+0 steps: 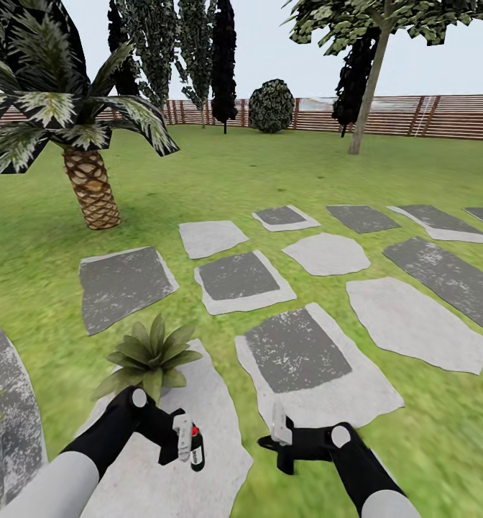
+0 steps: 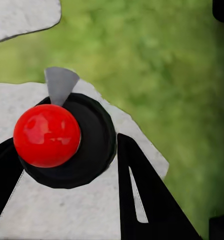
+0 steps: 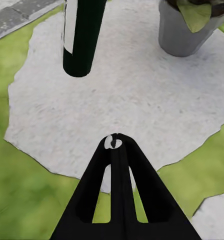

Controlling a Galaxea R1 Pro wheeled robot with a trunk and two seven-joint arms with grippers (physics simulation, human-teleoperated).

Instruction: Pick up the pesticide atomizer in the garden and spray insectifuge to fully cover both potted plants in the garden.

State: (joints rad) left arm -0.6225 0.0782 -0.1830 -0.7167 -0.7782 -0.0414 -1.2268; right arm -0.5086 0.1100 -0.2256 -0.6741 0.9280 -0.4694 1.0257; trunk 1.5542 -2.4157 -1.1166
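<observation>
Pinching the pesticide atomizer [image 1: 196, 448] beside potted plant [image 1: 149, 356], left jaws [image 1: 184, 440] over stone; right jaws [image 1: 278, 424] pressed together.

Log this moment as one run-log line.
left gripper: shut on pesticide atomizer, held above stepping stone | right gripper: shut, holds nothing | potted plant: just ahead of left gripper

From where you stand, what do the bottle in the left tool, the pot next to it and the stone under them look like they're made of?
Bottle: probably smooth plastic, dark green with a glossy red cap that shows a highlight in the left wrist view. Pot: plain grey, matte, possibly concrete or ceramic; the render leaves it open. Stone: pale grey, rough-looking slab with an irregular edge, likely natural flagstone.
</observation>
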